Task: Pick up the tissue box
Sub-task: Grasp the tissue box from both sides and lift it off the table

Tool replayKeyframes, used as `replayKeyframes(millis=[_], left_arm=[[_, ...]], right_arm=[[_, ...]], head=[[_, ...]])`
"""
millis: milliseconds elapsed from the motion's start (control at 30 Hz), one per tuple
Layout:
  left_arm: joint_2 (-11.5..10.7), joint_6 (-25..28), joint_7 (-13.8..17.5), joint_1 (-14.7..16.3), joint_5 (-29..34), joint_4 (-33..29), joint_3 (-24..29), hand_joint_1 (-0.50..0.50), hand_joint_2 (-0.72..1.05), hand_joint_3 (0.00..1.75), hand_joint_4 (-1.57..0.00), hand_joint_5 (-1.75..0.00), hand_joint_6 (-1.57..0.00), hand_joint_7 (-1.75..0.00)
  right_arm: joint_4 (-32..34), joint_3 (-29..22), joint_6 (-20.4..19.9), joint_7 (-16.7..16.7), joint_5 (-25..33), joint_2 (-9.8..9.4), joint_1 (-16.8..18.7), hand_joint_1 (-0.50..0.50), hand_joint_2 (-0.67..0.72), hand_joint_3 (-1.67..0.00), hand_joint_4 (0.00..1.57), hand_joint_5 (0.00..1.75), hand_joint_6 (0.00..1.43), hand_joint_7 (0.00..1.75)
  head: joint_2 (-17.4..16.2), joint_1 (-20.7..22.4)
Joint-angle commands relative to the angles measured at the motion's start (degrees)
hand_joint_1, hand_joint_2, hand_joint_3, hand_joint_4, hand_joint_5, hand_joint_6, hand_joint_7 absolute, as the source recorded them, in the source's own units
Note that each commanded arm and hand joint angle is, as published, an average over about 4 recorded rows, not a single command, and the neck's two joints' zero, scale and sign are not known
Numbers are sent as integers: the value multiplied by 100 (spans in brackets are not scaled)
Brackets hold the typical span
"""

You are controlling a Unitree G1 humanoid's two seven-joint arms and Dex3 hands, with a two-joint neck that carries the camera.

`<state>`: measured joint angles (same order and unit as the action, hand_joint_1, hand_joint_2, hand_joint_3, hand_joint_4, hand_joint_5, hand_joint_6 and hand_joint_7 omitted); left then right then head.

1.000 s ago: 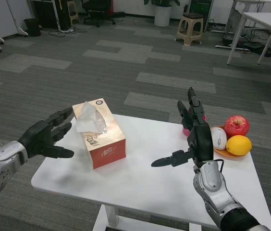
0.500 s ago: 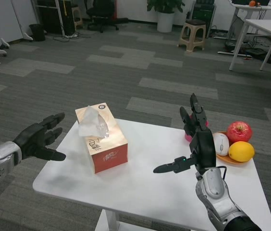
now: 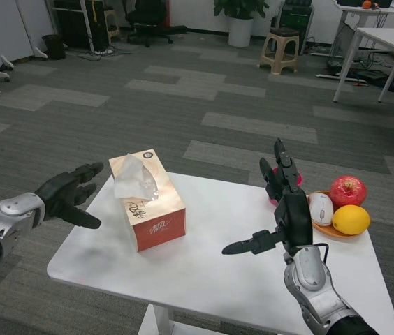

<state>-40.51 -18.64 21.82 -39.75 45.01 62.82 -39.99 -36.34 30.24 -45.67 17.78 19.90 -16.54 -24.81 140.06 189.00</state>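
Risk, one-sided contact: if either hand reached the tissue box (image 3: pixel 148 199) before the other, the light carton would likely slide or turn on the smooth desk (image 3: pixel 211 279) instead of being clamped.
Risk, tissue: a high squeeze could crush the tissue standing out of the box top.
Risk, right side: the right hand (image 3: pixel 283 209) stood close to the fruit plate (image 3: pixel 326 223) with its red apple (image 3: pixel 348 189) and lemon (image 3: pixel 351 219); a wide swing could knock them.
Box position: orange tissue box upright on the desk, toward the desk's left end, held by neither hand.
Left hand (image 3: pixel 66 194): off the box's left side, beyond the desk edge, near but not touching; fingers spread, empty.
Right hand: well apart from the box's right side, above the desk; fingers spread, pointing up, thumb toward the box, empty.
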Motion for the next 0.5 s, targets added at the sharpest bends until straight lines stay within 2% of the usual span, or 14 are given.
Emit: replayKeyframes(millis=[33, 200, 433, 500], left_arm=[[63, 146, -95, -270, -206, 84, -106, 50, 105, 2, 0, 0, 0, 0], [105, 269, -139, -494, -243, 147, -339, 50, 105, 9, 0, 0, 0, 0], [158, 330, -181, -751, -247, 273, -655, 50, 105, 0, 0, 0, 0, 0], [177, 335, -187, -800, -254, 301, -712, 50, 105, 4, 0, 0, 0, 0]], right_arm=[[-80, 21, -30, 20, 23, -20, 29, -46, 22, -16, 31, 0, 0, 0], [-93, 26, -39, 24, 23, -3, 25, -46, 22, -16, 31, 0, 0, 0], [-95, 19, -32, 24, 23, 17, 29, -46, 22, -14, 31, 0, 0, 0], [-99, 24, -30, 31, 23, 19, 29, -46, 22, -16, 31, 0, 0, 0]], head=[[-6, 28], [-25, 14], [-17, 17], [-19, 15]])
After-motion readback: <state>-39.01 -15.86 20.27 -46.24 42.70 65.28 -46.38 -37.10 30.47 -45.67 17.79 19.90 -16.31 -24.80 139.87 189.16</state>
